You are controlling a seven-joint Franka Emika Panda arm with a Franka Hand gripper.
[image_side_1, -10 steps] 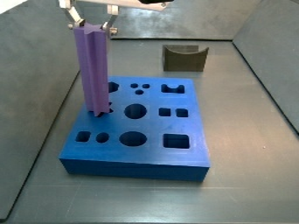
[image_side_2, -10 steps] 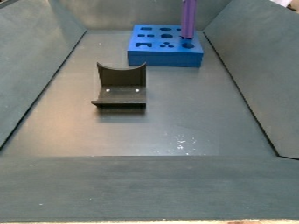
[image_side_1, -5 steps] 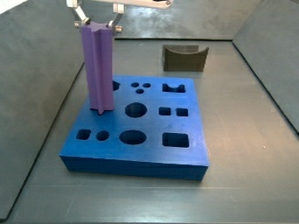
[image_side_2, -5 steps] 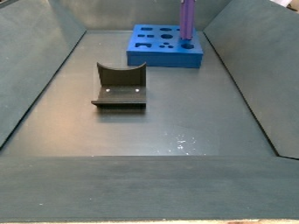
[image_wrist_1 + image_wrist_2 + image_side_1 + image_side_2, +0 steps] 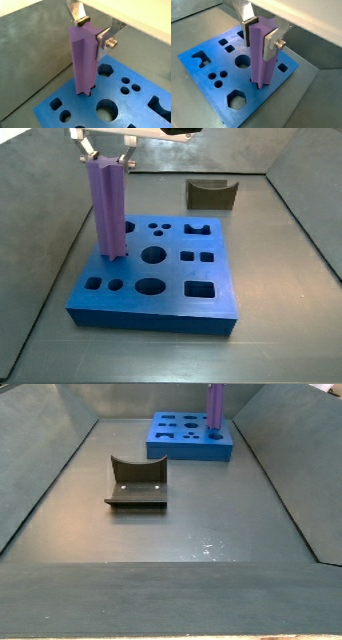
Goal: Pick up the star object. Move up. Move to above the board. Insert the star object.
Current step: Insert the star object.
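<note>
The star object (image 5: 108,208) is a tall purple prism standing upright, its lower end in a hole at the left side of the blue board (image 5: 154,316). My gripper (image 5: 103,158) is shut on its top end. In both wrist views the silver fingers (image 5: 80,14) (image 5: 271,42) press on opposite sides of the star object (image 5: 83,65) (image 5: 264,65) above the board (image 5: 133,107) (image 5: 211,47). In a side view the star object (image 5: 214,406) rises from the far right of the board (image 5: 187,452); the gripper is cut off there.
An olive-brown notched block (image 5: 210,193) lies on the grey floor behind the board; it also shows in a side view (image 5: 136,484). Sloping grey walls enclose the floor. The board has several other dark holes.
The prism and gripper have hardly moved, only a slight sway at the top. The lower end stays at the board's hole.
</note>
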